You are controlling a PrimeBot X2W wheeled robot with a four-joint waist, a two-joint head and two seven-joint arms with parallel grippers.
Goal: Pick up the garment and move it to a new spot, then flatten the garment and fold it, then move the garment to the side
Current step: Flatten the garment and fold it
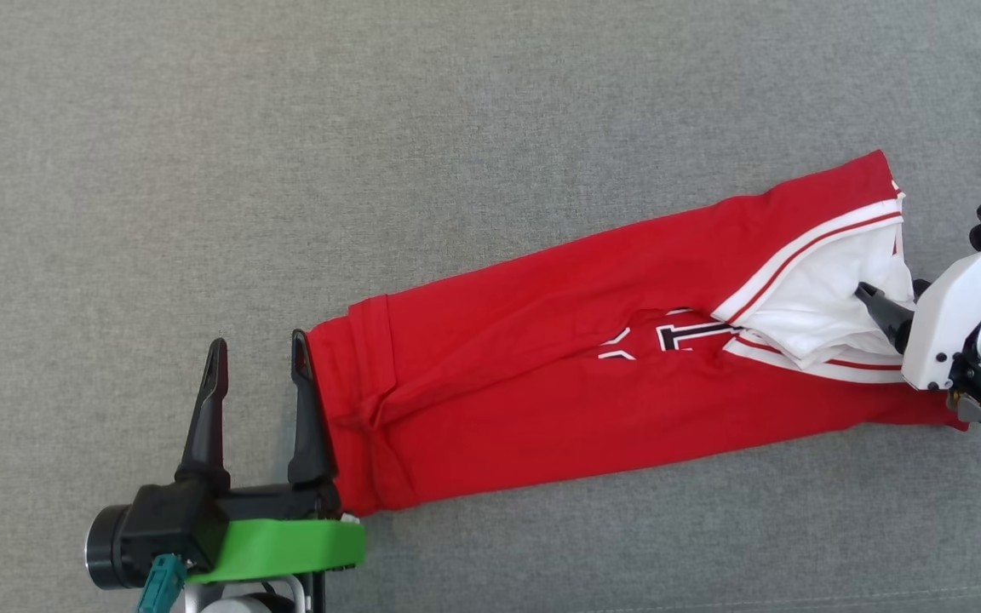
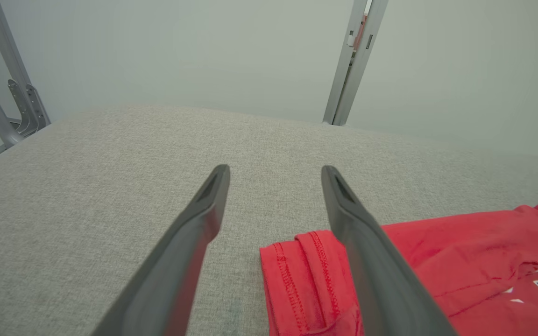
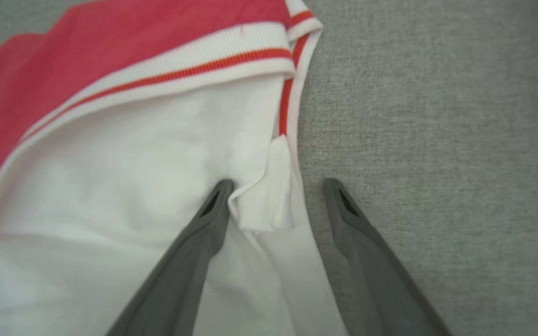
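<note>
Here, the garment (image 1: 542,375) (a red top with white, red-striped trim and dark lettering) is seen laid out as a long, narrowed band on the grey fabric surface (image 1: 201,128), stretched from one gripper to the other.

The left gripper (image 1: 258,339) is held with its jaws spread wide, and nothing is clasped between them. In the left wrist view the same gripper (image 2: 274,169) is looked along from behind. The stitched red hem (image 2: 306,275) lies partly in the gap between the jaws, low down towards their base. It passes beneath the garment-side finger (image 2: 371,252), and the rest of the red cloth runs out beyond that finger. Bare grey surface is seen under and outside the other finger. Ahead of the fingertips, past the far edge of the surface, a metal frame post (image 2: 353,60) stands against a pale wall (image 2: 157,46).

The right gripper (image 1: 889,300) is placed at the opposite end, at the neck opening. Its jaws are parted as well, and nothing is pinched. In the right wrist view that gripper (image 3: 278,183) is shown with one finger (image 3: 194,261) over the white inner fabric. A small white flap (image 3: 269,196) of the trim lies in the gap between the fingertips. The outer finger (image 3: 371,252) is over bare grey surface, just outside the garment's edge.
</note>
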